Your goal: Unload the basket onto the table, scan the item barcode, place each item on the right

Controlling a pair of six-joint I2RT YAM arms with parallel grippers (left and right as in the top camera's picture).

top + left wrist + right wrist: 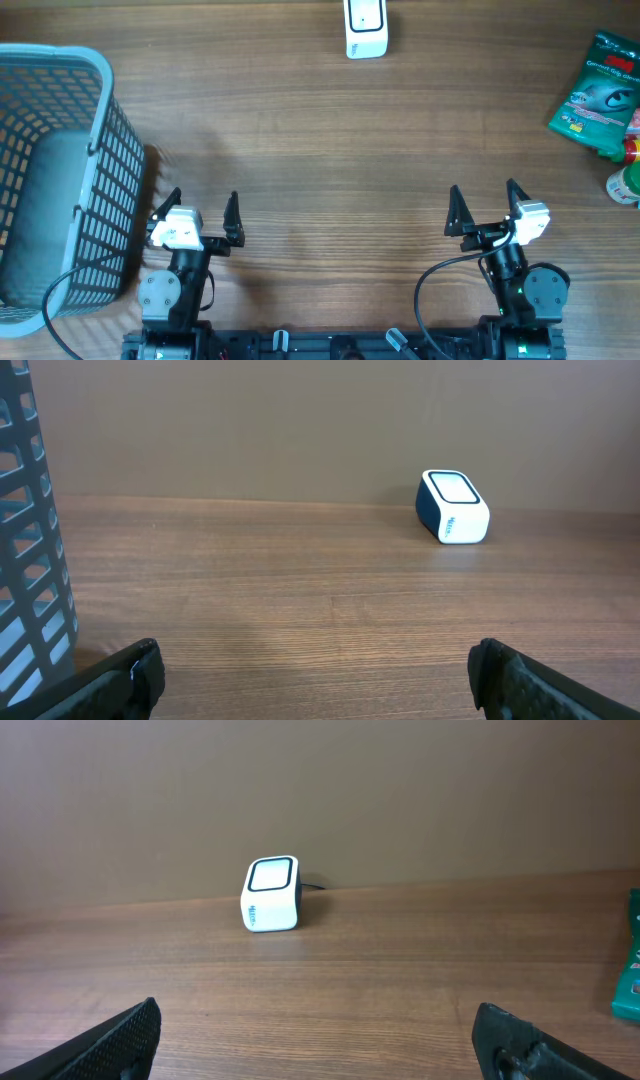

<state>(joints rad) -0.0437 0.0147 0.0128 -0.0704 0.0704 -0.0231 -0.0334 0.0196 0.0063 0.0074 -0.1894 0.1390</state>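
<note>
Two claws stand spread wide and empty: left claw nearer than the scanner and to its left, right claw to its right. Farther right of the scanner lies the green packet; flat and slick, it may slip when pinched.

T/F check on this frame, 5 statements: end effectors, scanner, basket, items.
1. The left end effector and right end effector are both open and empty. True.
2. The barcode scanner sits inside the basket. False: it stands on the bare table at the far edge, well apart from the basket.
3. The green packet lies on the robot's right side of the table. True.
4. The right end effector holds the green packet. False: it holds nothing, and the packet lies apart from it.
5. The basket stands beside the left arm. True.
</note>
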